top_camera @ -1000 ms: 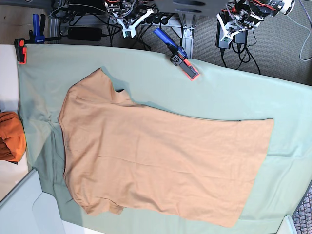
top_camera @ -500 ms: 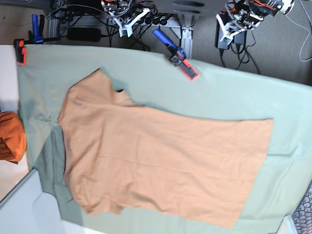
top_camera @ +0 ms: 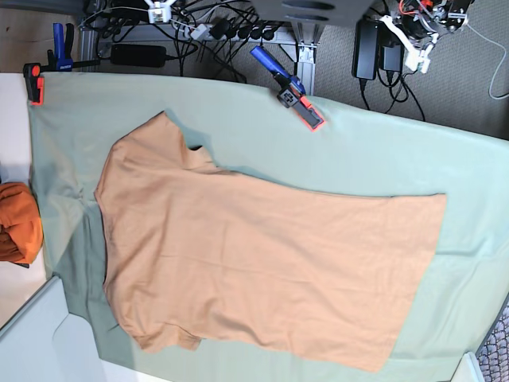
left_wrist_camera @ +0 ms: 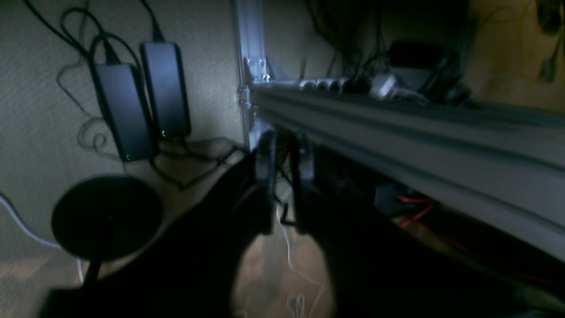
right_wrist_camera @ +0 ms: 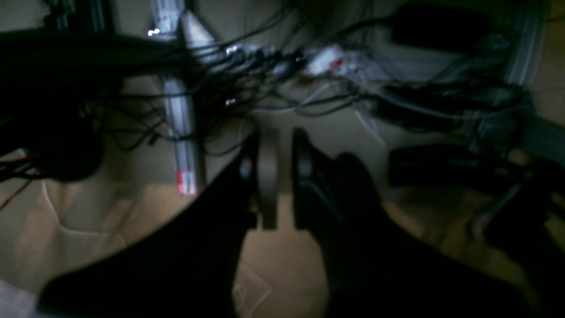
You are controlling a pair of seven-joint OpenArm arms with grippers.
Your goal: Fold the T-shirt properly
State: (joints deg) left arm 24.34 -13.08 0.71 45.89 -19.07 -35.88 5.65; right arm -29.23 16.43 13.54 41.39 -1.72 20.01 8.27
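Observation:
The peach T-shirt (top_camera: 262, 255) lies spread flat on the pale green table cloth (top_camera: 374, 159), neck and sleeves to the left, hem to the right. Both grippers are off the table beyond its far edge, well away from the shirt. My left gripper (top_camera: 419, 44) is at the top right. In the left wrist view it (left_wrist_camera: 284, 190) is empty, its fingers almost together, over floor and cables. My right gripper (top_camera: 163, 12) is at the top left edge. In the right wrist view it (right_wrist_camera: 282, 176) is also empty, with its fingers almost together.
A blue and orange clamp (top_camera: 288, 87) grips the cloth's far edge, with a red clamp (top_camera: 34, 82) and a blue clamp (top_camera: 60, 44) at the far left corner. A darker orange cloth bundle (top_camera: 16, 223) sits at the left. Power bricks (left_wrist_camera: 141, 106) and a frame rail (left_wrist_camera: 397, 128) lie behind.
Both grippers have moved up and outward along the far side, the right one leftward and the left one rightward. The T-shirt has not moved.

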